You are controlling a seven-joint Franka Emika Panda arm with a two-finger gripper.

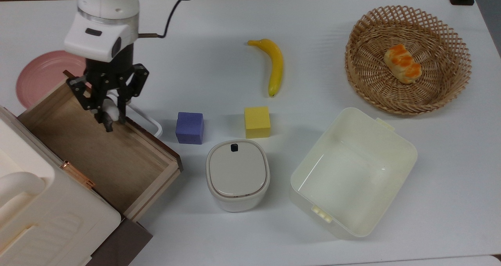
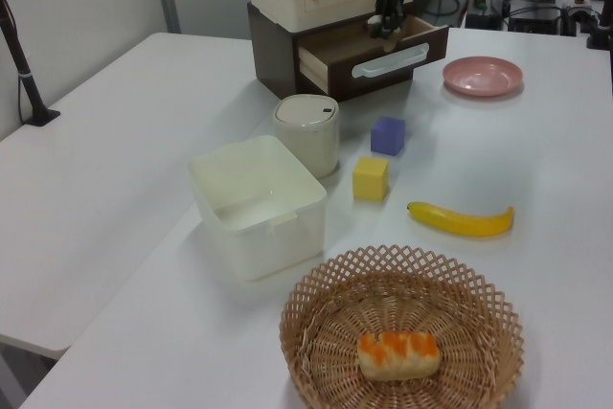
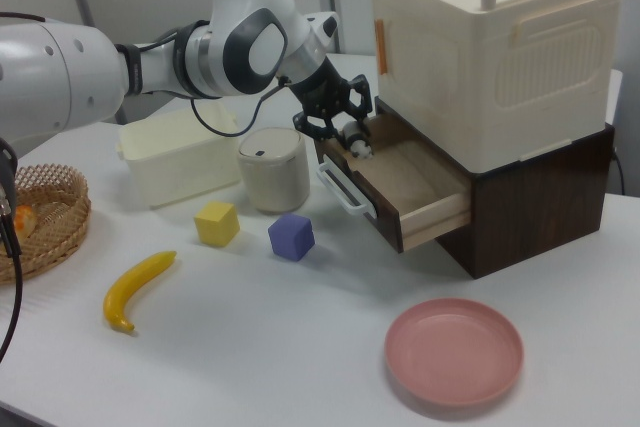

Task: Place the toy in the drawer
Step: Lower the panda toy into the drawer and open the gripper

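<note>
White table (image 1: pixel 219 23) with scattered items

On it sat a pink plate (image 1: pixel 39 76), a banana (image 1: pixel 276 64), a wicker basket (image 1: pixel 450 89), a purple cube (image 1: pixel 190 127) near a yellow cube (image 1: pixel 257 122), a lidded cream canister (image 1: pixel 238 176), a cream tub (image 1: pixel 352 172) and a cabinet (image 3: pixel 500 57) with its drawer (image 1: pixel 90 148) pulled open.
</note>
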